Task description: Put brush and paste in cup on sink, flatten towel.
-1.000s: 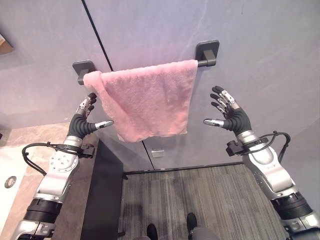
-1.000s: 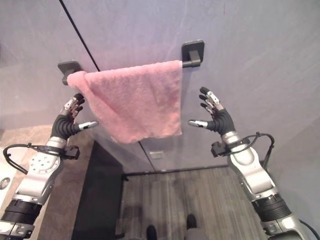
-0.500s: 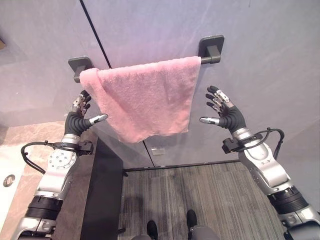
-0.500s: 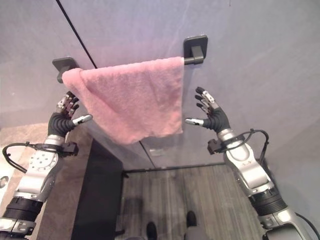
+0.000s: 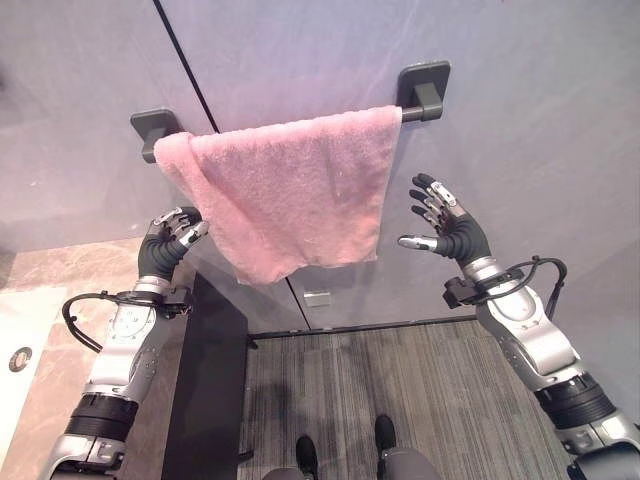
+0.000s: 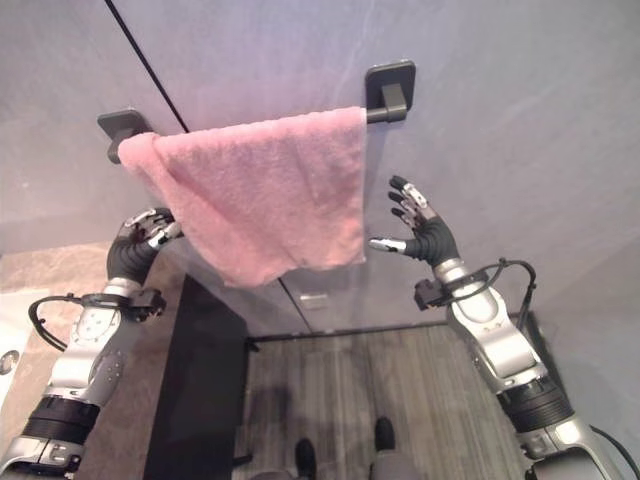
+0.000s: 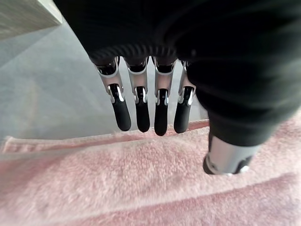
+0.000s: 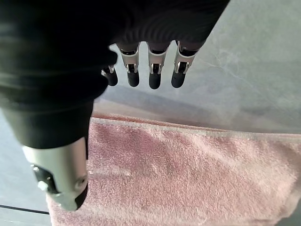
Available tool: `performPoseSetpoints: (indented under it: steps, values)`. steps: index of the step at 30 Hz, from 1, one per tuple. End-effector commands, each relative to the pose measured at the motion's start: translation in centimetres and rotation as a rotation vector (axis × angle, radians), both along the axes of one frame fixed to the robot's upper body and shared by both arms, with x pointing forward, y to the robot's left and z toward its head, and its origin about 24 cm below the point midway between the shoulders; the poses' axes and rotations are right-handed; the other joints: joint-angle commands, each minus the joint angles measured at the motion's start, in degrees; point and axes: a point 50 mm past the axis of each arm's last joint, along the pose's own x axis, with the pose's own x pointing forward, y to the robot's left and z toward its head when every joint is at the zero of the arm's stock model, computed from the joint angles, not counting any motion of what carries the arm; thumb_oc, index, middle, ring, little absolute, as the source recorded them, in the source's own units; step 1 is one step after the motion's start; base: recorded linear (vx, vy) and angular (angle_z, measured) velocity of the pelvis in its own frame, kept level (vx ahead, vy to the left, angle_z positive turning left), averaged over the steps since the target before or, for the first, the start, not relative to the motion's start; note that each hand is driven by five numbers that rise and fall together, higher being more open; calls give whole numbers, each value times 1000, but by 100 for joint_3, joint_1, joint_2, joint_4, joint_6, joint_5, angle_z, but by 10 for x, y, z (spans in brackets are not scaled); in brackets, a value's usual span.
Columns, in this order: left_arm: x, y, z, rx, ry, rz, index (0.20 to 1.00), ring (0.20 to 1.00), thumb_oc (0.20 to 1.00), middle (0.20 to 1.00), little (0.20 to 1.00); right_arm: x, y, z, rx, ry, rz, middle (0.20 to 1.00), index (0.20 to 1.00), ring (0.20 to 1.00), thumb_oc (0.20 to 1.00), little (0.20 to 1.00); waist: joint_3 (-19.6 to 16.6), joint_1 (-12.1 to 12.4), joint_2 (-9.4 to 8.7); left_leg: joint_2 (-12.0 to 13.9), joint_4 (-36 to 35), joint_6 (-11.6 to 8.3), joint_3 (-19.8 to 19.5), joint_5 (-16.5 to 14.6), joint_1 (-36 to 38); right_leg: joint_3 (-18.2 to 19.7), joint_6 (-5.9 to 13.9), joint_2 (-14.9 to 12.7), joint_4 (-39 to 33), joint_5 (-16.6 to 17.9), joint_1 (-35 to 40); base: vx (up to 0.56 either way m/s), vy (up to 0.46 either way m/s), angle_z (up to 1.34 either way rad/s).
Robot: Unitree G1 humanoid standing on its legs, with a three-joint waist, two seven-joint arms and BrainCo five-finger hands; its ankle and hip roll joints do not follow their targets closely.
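A pink towel hangs bunched and slanted over a dark wall bar between two brackets, its lower edge sloping down to the left. My left hand is half closed just beside the towel's left edge, fingers bent and pointing at the cloth, a short gap away. To the right of the towel's right edge my right hand is open with fingers spread, not touching the cloth.
The grey wall is right behind the towel. A dark cabinet side stands under my left arm, with a marble counter and a white sink at the far left. Striped flooring lies below.
My left hand has turned its fingers toward the towel's left edge and drawn its thumb in. The right hand has hardly moved. The view has shifted slightly.
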Motion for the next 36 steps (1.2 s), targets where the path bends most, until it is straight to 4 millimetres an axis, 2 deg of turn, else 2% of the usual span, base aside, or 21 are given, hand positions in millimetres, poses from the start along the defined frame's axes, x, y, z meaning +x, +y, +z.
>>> performPoseSetpoints:
  steps: [1, 7, 12, 16, 20, 23, 28, 36]
  values:
    - [6, 4, 34, 23, -142, -11, 630, 630, 630, 630, 630, 1, 17, 15, 37, -79, 72, 1000, 1000, 1000, 1000, 1000, -147, -31, -529, -391, 372, 9, 147, -411, 337, 418, 558, -434, -1042, 645, 366, 0, 0, 0]
    - [8, 2, 36, 15, -147, -16, 655, 655, 655, 655, 655, 0, 17, 12, 38, -65, 74, 1000, 1000, 1000, 1000, 1000, -136, -55, -528, -392, 368, 9, 168, -416, 332, 442, 557, -429, -1042, 657, 337, 0, 0, 0]
    - [9, 1, 36, 13, -146, -17, 627, 627, 627, 627, 627, -1, 17, 10, 34, -60, 73, 1000, 1000, 1000, 1000, 1000, -128, -68, -525, -382, 367, 8, 177, -417, 325, 454, 560, -429, -1049, 661, 316, 0, 0, 0]
    - [10, 0, 36, 8, -147, -19, 589, 589, 589, 589, 589, -1, 18, 9, 35, -59, 74, 1000, 1000, 1000, 1000, 1000, -117, -67, -520, -379, 355, 9, 178, -409, 312, 458, 558, -424, -1050, 662, 298, 0, 0, 0]
    - [10, -1, 36, 7, -148, -24, 504, 504, 504, 504, 504, -1, 18, 8, 35, -55, 79, 1000, 1000, 1000, 1000, 1000, -108, -74, -522, -373, 352, 5, 185, -404, 300, 458, 557, -421, -1047, 657, 276, 0, 0, 0]
    - [11, -1, 37, 7, -150, -28, 489, 489, 489, 489, 489, -1, 19, 8, 35, -55, 79, 1000, 1000, 1000, 1000, 1000, -105, -74, -523, -377, 352, 2, 187, -403, 295, 454, 555, -416, -1047, 654, 268, 0, 0, 0]
    - [10, -2, 36, 5, -147, -34, 354, 354, 354, 354, 354, -1, 19, 7, 41, -53, 80, 1000, 1000, 1000, 1000, 1000, -95, -75, -525, -376, 369, -2, 175, -407, 271, 440, 552, -416, -1046, 649, 263, 0, 0, 0]
    - [6, -2, 38, 19, -165, -40, 319, 319, 319, 319, 319, -2, 16, 5, 30, -50, 68, 1000, 1000, 1000, 1000, 1000, -98, -57, -519, -381, 398, -5, 158, -432, 285, 420, 542, -426, -1039, 631, 292, 0, 0, 0]
